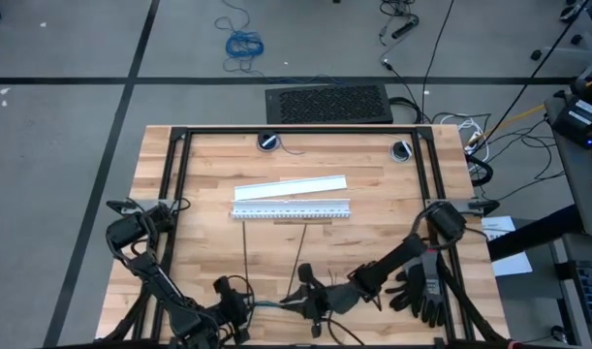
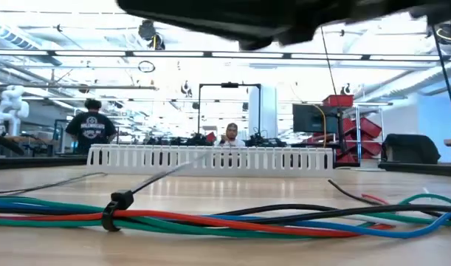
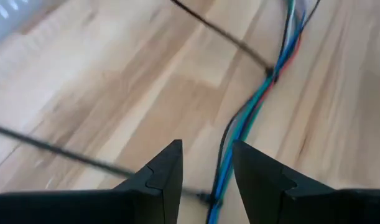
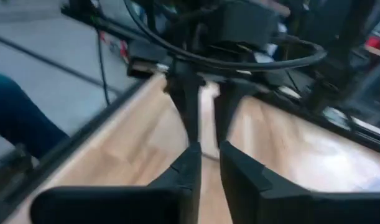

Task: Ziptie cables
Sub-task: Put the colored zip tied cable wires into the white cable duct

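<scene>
We see a wooden table [image 1: 373, 194] with a white slotted strip [image 1: 291, 210] and a flat white strip [image 1: 290, 187] lying near its middle. A pair of black gloves [image 1: 423, 288] rests near the right edge. The cables [image 2: 232, 220], a bundle of blue, green, red and black wires, lie along the near edge of the table between the 2 arms. 1 ziptie [image 2: 116, 210] is wrapped around the bundle, its loose tail angling up off the wood. A second ziptie [image 1: 249, 250] is wrapped around the bundle too, its tail running toward the slotted strip. The left gripper [image 3: 207, 171] sits over one end of the bundle, fingers spread with the wires between them. The right gripper [image 4: 211, 163] faces the left gripper, its fingers parted by a narrow gap; we cannot tell whether they pinch anything.
</scene>
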